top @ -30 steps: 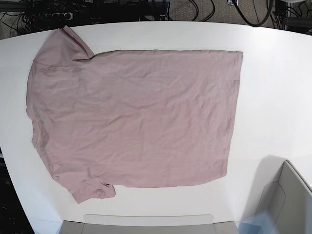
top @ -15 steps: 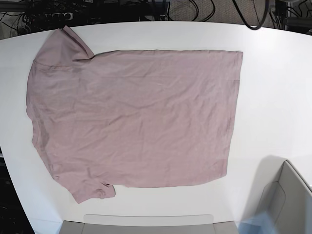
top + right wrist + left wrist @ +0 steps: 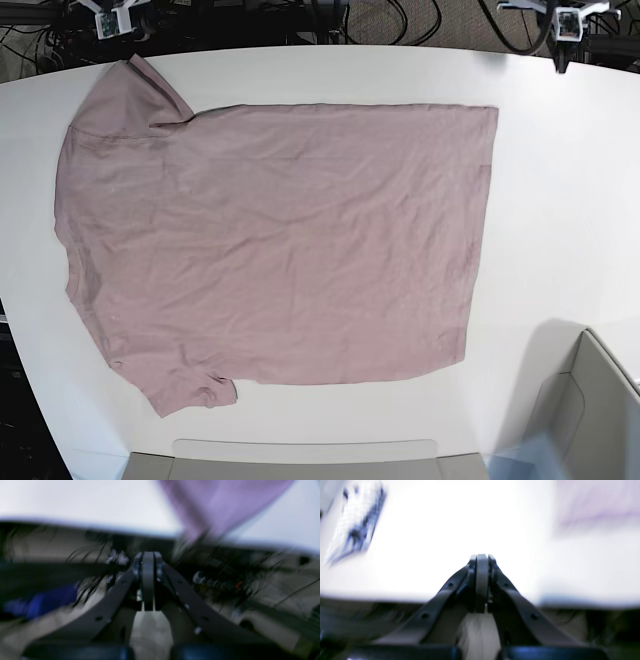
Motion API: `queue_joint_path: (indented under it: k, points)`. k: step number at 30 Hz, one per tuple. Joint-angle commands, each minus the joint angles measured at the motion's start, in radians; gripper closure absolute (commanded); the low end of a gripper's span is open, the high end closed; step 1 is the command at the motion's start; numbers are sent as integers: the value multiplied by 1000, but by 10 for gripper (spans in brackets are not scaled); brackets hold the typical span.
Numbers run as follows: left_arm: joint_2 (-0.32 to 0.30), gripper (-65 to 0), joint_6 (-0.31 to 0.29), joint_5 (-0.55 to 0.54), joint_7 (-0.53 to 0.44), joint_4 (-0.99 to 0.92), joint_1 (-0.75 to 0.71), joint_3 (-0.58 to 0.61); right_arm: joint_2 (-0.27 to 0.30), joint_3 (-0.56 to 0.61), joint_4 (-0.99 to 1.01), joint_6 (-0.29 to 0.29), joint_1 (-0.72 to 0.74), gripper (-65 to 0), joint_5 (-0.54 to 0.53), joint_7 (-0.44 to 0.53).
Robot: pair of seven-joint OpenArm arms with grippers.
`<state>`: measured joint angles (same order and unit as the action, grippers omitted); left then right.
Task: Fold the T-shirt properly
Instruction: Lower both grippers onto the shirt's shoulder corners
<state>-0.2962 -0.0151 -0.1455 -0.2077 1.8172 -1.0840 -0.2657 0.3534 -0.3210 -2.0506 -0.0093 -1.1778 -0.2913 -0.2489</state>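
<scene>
T-shirt point(image 3: 270, 240), spread flat across the table point(image 3: 560, 200), unfolded, left untouched; left gripper point(image 3: 482, 557) and right gripper point(image 3: 148, 555), fingers pressed together, newly seen at the far edge, approach judged begun.

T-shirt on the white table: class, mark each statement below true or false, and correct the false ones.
1. The T-shirt lies spread flat and unfolded on the table. True.
2. The left gripper is clamped on a sleeve. False: its jaws are shut on nothing, out by the table edge, away from the shirt.
3. The shirt's hem is toward the right side of the base view. True.
4. The right gripper stands wide open. False: its jaws are pressed together, empty.
5. The shirt is blue. False: it is dusty pink.
</scene>
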Motion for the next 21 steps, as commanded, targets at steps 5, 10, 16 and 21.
queue_joint_path:
  k: [5, 10, 16, 21]
  points:
    - [-5, 0, 17, 1, -20, 74, 136, 12, -20, 1, -15, 4, 124, -3, -24, -25]
    - [-5, 0, 16, 2, 69, 191, 229, 70, -133, -76, -15, 10, 307, -5, -202, -272]
    - [-5, 0, 16, 2, 135, 224, 264, 150, -155, -283, -15, 12, 365, -66, -457, -452]
    - [-5, -160, 22, 2, 135, 224, 233, 144, -106, -471, -3, 12, 365, -195, -658, -556]
